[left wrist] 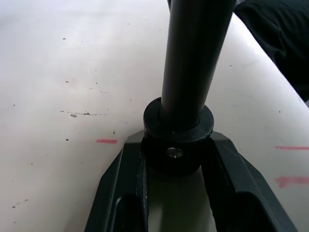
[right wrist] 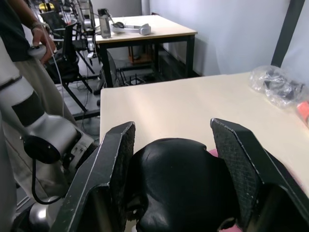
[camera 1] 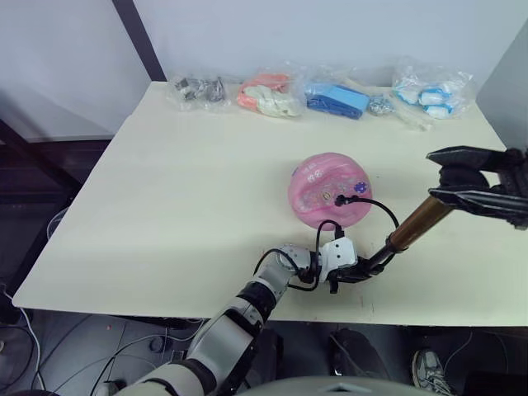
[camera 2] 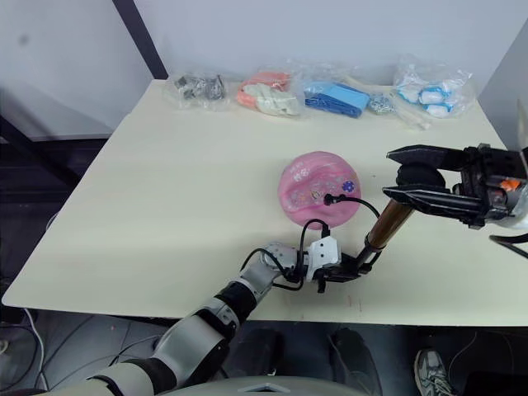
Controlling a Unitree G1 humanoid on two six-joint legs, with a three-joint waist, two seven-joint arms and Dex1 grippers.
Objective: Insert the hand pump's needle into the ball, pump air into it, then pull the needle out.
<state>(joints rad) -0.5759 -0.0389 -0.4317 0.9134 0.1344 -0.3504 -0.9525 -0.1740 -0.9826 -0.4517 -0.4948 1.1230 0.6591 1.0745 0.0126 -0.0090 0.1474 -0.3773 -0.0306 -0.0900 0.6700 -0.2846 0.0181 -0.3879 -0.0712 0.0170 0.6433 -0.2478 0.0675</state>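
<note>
Bronze-gold hand pump (camera 1: 418, 223) slanting beside pink rubber ball (camera 1: 327, 189), base clamped by left gripper (camera 1: 356, 271), black T-handle between right gripper's (camera 2: 398, 174) parted fingers.

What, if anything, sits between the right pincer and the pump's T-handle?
Nothing visible. The right pincer already straddles the black T-handle of the hand pump, one finger on each side, with no other object between them.
</note>
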